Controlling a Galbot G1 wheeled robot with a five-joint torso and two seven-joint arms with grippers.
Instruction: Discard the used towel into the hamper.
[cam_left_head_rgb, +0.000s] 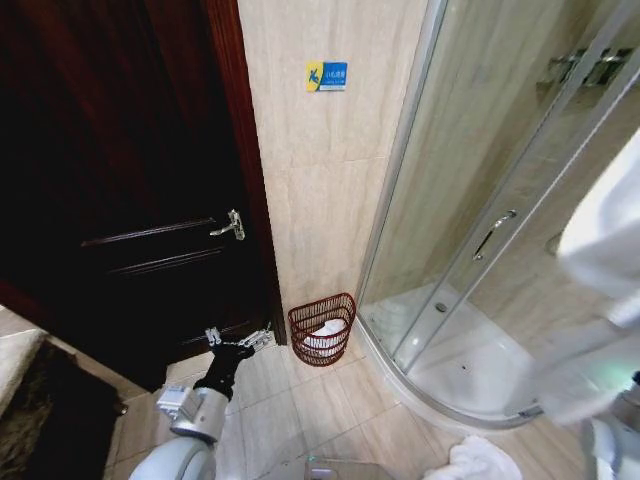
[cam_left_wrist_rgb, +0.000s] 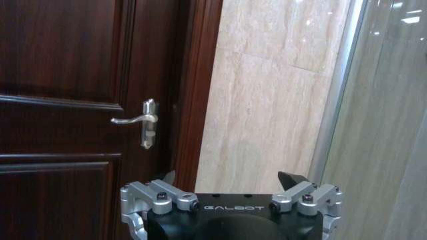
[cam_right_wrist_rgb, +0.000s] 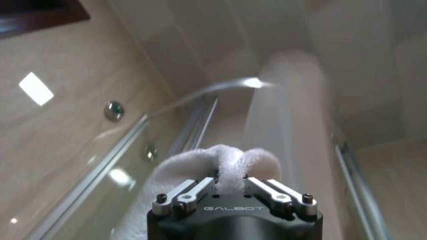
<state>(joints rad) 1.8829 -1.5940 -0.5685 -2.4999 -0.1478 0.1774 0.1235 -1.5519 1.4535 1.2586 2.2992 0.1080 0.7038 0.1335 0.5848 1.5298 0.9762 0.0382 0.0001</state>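
Two hands show: the right hand (cam_right_wrist_rgb: 230, 186) is closed on a white towel (cam_right_wrist_rgb: 217, 165) beside the shower glass (cam_left_head_rgb: 470, 200), and the left hand (cam_left_head_rgb: 240, 340) hangs with fingers wide near the dark door (cam_left_head_rgb: 120, 180). On the floor stands the hamper (cam_left_head_rgb: 322, 329) (something white inside), against the tiled wall.

Floor (cam_left_head_rgb: 300, 400): light beige tiles with visible grout lines. Hamper (cam_left_head_rgb: 322, 329) stands upright on the tiles against the wall, just beyond and to the right of the left gripper (cam_left_head_rgb: 240, 341); white cloth inside. Dark side of a stone counter is well to the left of that gripper. White towel (cam_left_head_rgb: 480, 460), crumpled, lies on the tiles far to its right, beside the curved shower base (cam_left_head_rgb: 470, 375).
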